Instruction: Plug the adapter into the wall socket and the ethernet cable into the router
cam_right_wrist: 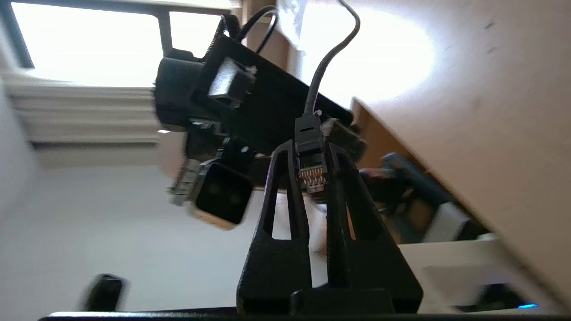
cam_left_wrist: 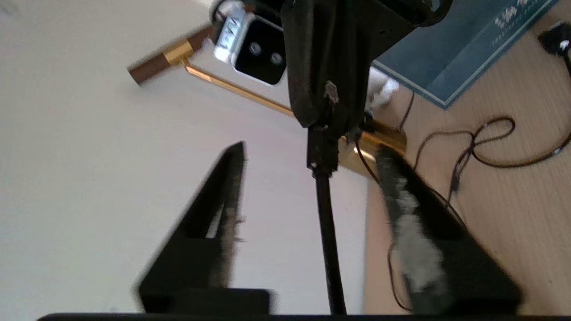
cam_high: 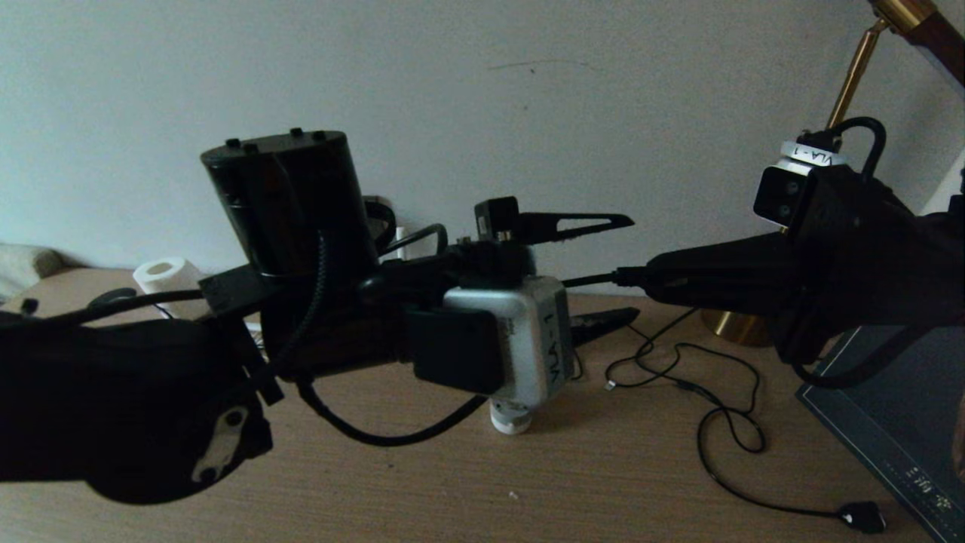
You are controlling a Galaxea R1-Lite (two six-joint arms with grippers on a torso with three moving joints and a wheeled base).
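One black ethernet cable (cam_right_wrist: 311,147), clear-tipped plug pinched in right pincer (cam_right_wrist: 317,156), left pincer (cam_left_wrist: 312,183) spread, empty

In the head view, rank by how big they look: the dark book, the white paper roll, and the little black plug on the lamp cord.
1. Dark book, cut off by the frame edge, nearer the camera.
2. White paper roll, partly hidden behind the left arm.
3. Black plug, clearly smallest.

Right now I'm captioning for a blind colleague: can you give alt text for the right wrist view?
The right gripper is shut on the ethernet cable plug, contacts facing the camera, its cord curving away. Behind it hangs the left gripper with its wrist camera, beside a pale wall.
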